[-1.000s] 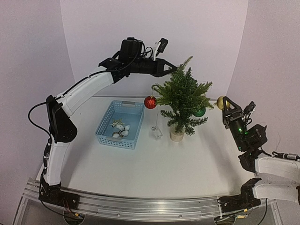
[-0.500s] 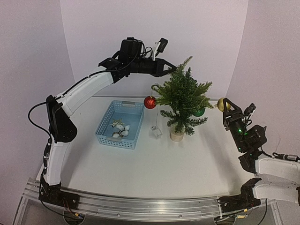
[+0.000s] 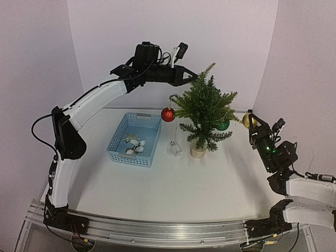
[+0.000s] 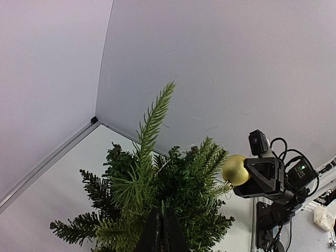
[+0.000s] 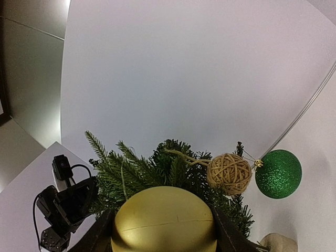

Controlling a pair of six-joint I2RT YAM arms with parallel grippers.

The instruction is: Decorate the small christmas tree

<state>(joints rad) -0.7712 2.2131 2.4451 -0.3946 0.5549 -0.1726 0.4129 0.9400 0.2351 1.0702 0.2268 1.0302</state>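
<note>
The small christmas tree (image 3: 203, 111) stands on its pale round base at the table's middle right. It carries a red bauble (image 3: 168, 114), a green glitter bauble (image 3: 223, 125) and a twine ball (image 5: 228, 173). My right gripper (image 3: 251, 122) is shut on a gold bauble (image 3: 247, 120), held just right of the tree at mid height. The gold bauble fills the bottom of the right wrist view (image 5: 164, 220). My left gripper (image 3: 188, 77) is shut and empty, raised beside the treetop on its left. Its closed fingers (image 4: 161, 231) show over the branches (image 4: 157, 189).
A blue plastic basket (image 3: 122, 129) left of the tree holds several white ornaments (image 3: 136, 146) and a gold snowflake. A small clear ornament (image 3: 174, 148) lies on the table between basket and tree. White walls close in behind and on both sides.
My right gripper has dropped slightly with the gold bauble, staying beside the tree's right edge. The left arm has not moved.
</note>
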